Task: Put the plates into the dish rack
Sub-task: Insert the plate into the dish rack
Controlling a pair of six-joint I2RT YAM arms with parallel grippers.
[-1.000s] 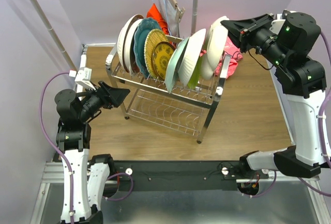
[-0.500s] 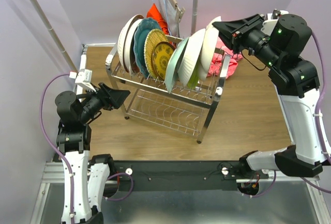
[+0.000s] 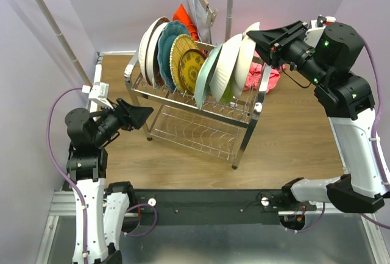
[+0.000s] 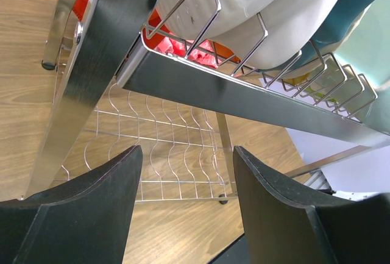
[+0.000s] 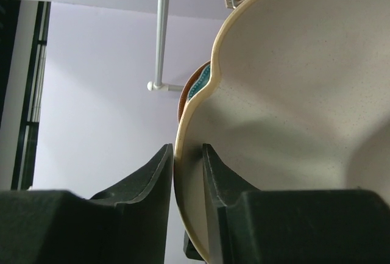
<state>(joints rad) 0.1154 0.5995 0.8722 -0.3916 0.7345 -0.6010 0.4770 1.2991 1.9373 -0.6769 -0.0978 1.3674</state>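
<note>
Wooden table (image 3: 292, 130) carries the dish rack (image 3: 201, 114). The right gripper (image 3: 259, 35), opening around the rim of the cream plate (image 3: 247, 57), has leaned it closer against the other plates (image 3: 224, 69) at the rack's right end, so it looks nearly seated. The left gripper (image 3: 143, 113) hangs beside the rack with fingers apart, empty.

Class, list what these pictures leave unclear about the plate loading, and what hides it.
Whether the cream plate sits in a slot of the dish rack: neighbouring plates cover its lower rim in the top view; the right wrist view crops it.
Exact plate count: plates overlap, top view.
Pink cloth: mostly behind the rack and right arm, top view.
Upper plates: left wrist view crops all but their undersides.
</note>
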